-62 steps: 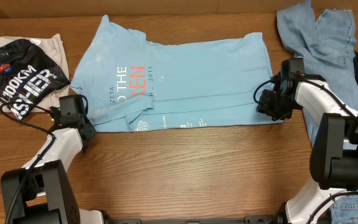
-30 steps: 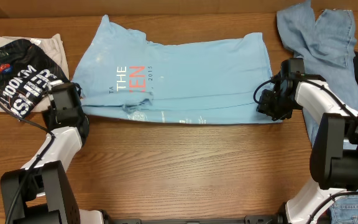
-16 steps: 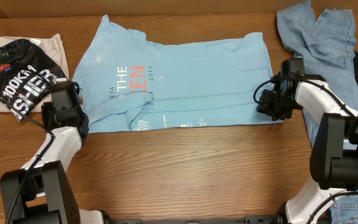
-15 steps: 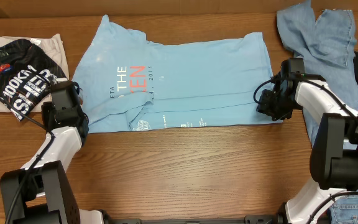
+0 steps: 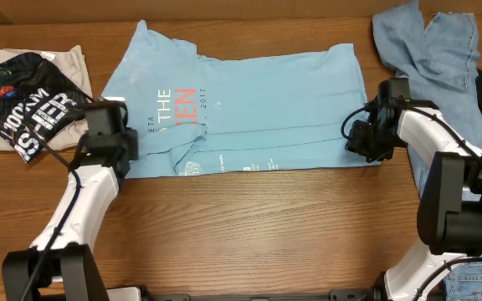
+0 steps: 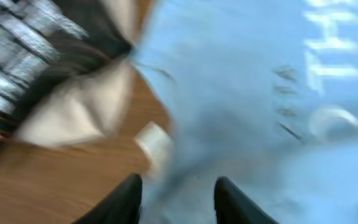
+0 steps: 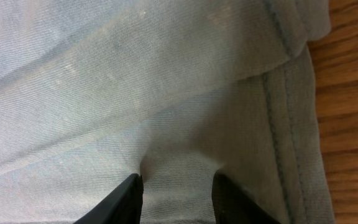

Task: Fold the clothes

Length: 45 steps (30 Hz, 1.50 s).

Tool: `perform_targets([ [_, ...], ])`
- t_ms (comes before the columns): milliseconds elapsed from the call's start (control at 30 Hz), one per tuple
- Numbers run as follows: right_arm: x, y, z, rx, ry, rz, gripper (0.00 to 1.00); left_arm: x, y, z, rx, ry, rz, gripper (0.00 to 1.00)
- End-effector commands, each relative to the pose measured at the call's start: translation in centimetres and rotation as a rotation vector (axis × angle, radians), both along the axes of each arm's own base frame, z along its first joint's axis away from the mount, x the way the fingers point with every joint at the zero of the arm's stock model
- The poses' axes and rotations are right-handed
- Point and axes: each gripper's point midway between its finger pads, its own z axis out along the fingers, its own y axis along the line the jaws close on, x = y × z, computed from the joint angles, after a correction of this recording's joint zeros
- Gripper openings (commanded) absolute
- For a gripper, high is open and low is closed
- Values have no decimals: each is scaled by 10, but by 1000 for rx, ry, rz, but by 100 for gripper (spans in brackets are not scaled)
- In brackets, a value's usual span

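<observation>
At the far left corner of the counter (image 5: 249, 226) a black T-shirt (image 5: 28, 104) with big white letters lies crumpled on a cream cloth (image 5: 72, 60); just right of it the left arm reaches up from the near edge, and its left pincer (image 6: 178, 186) hangs over the left border of the sky-blue T-shirt (image 5: 258, 100); the left wrist view is blurred, yet the two dark fingers (image 6: 126, 196) stand spread apart with blue fabric between them, nothing pinched that I can see, and a small pale tab (image 6: 154, 143) sits just beyond them, too smeared to name; the sky-blue T-shirt lies flat across the middle of the counter toward the far edge, a sleeve pointing to the far left; red and white lettering (image 5: 178, 106) shows on its left half, and its near hem is folded up into a strip bearing small white print (image 5: 233, 163); at the shirt's near right corner the right pincer (image 7: 178, 186) rests on the cloth, its fingers (image 7: 129, 193) spread, with a soft pucker of fabric rising between them and the stitched hem running beside bare wood; faded blue jeans (image 5: 429, 50) lie heaped at the far right corner, just behind the right arm.
</observation>
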Motion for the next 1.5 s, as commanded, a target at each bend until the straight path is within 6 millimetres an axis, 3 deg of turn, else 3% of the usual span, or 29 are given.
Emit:
perform_targets([
  [0,-14,-9,-18,-49,75,-14,41,-8,-36,-5,-209,38,-44,42],
  [133,-14,-9,-18,-49,73,-15,41,-26,-61,-17,-342,125,-92,39],
  [333,-14,-9,-18,-48,74,-18,41,-12,-31,-21,-202,83,4,42],
  [433,-14,-9,-18,-48,76,-18,41,-1,-28,-29,-196,62,11,43],
  [667,-16,-9,-18,-48,85,-17,41,-9,-32,-85,-222,199,22,44],
  [767,-18,-9,-19,-48,93,-17,41,-9,-32,-100,-224,221,25,44],
  [1000,-19,-9,-19,-47,96,-17,41,-8,-32,-95,-233,219,44,41],
  [1167,-25,-8,-19,-45,123,-25,41,-34,-33,-98,-263,311,110,46],
  [1467,-52,-7,-17,-39,233,-36,41,-101,-37,-106,-285,570,216,44],
])
